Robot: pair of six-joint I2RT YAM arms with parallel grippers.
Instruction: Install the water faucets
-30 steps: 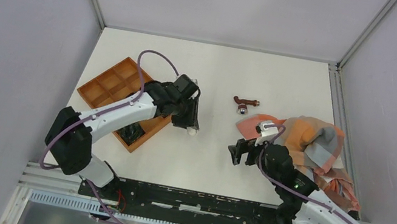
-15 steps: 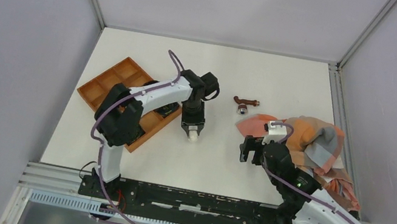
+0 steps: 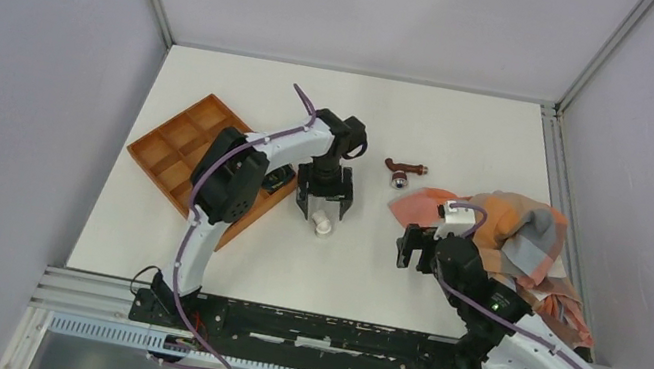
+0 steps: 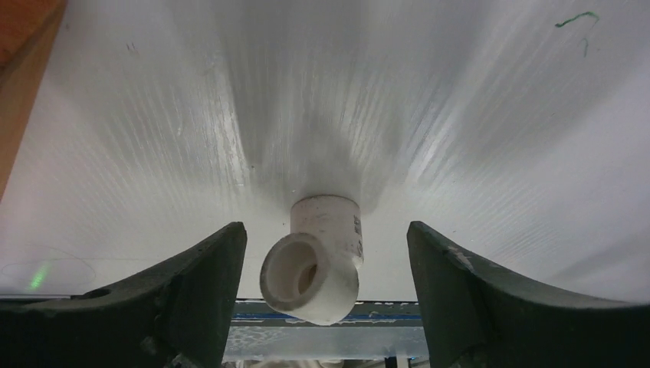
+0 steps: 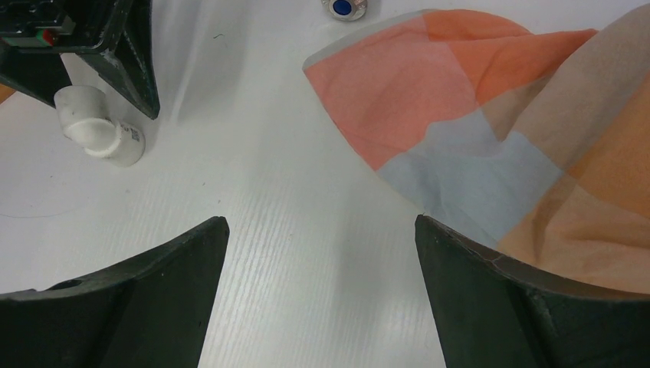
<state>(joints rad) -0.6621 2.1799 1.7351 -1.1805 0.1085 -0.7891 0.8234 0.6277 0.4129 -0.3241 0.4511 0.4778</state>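
Observation:
The water faucet (image 3: 403, 171), a small reddish-brown bent tap, lies on the white table beyond the cloth; only its silvery blue-marked knob (image 5: 342, 8) shows in the right wrist view. A white elbow pipe fitting (image 3: 322, 224) (image 4: 316, 264) (image 5: 100, 130) rests on the table. My left gripper (image 3: 322, 212) (image 4: 326, 230) hovers over the fitting, open, with a gap on each side of it. My right gripper (image 3: 416, 246) (image 5: 322, 222) is open over bare table, right of the fitting and in front of the faucet, holding nothing.
An orange-brown compartment tray (image 3: 178, 143) sits at the left, its edge (image 4: 23, 46) also in the left wrist view. A crumpled orange, pink and grey cloth (image 3: 516, 238) (image 5: 490, 115) covers the table's right side, close to my right gripper.
My left gripper turned and came down over the table with the white fitting, then opened and let it go. My right gripper moved slightly right and away.

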